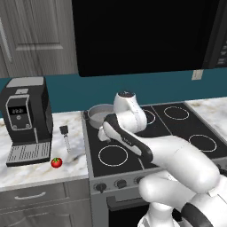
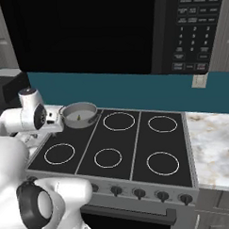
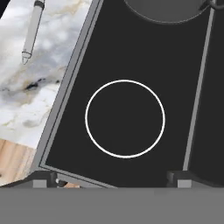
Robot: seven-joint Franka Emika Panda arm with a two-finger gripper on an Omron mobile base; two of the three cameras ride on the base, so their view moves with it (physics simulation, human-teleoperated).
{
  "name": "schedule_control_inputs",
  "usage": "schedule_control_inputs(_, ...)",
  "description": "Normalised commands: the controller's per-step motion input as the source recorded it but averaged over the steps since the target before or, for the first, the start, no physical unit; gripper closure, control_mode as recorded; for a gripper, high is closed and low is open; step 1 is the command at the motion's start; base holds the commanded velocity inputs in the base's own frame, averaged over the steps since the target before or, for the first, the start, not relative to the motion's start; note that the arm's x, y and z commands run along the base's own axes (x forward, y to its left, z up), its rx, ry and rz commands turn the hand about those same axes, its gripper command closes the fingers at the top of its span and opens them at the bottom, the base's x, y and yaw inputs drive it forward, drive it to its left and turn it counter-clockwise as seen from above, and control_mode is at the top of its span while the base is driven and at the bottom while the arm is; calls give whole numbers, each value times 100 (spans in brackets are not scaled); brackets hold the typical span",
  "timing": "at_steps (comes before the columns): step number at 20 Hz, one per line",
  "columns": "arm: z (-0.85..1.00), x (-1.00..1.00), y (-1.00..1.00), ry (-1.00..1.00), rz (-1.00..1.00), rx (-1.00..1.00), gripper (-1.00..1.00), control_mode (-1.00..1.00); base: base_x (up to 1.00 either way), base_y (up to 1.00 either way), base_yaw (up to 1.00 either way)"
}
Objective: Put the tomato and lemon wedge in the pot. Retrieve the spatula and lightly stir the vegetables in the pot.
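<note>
The grey pot stands on the stove's back-left burner, with the pale lemon wedge lying inside it. On the marble counter left of the stove rests the red tomato, near the front edge. Behind it lies the spatula, black head pointing to the wall; its pale handle shows in the hand view. My gripper hovers over the front-left burner ring, in front of the pot. Its fingertips stand wide apart, open, with nothing between them.
A black coffee machine stands on the counter left of the spatula. The black stove has several burner rings and a row of knobs along its front. A microwave hangs above. Marble counter continues right of the stove.
</note>
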Motion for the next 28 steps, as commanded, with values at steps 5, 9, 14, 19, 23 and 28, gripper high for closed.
schedule_control_inputs(5,18,-66,75,-11,17,5,-100,-100,0,0,0)
schedule_control_inputs(9,7,-24,100,-1,21,3,-100,-100,0,0,0)
schedule_control_inputs(14,19,0,100,0,23,0,-100,-100,0,0,0)
schedule_control_inputs(19,24,6,81,6,4,-5,-100,-100,0,0,0)
schedule_control_inputs(23,0,26,50,18,0,-6,-100,-100,0,0,0)
schedule_control_inputs(28,-17,14,14,11,0,-2,-100,-100,0,0,0)
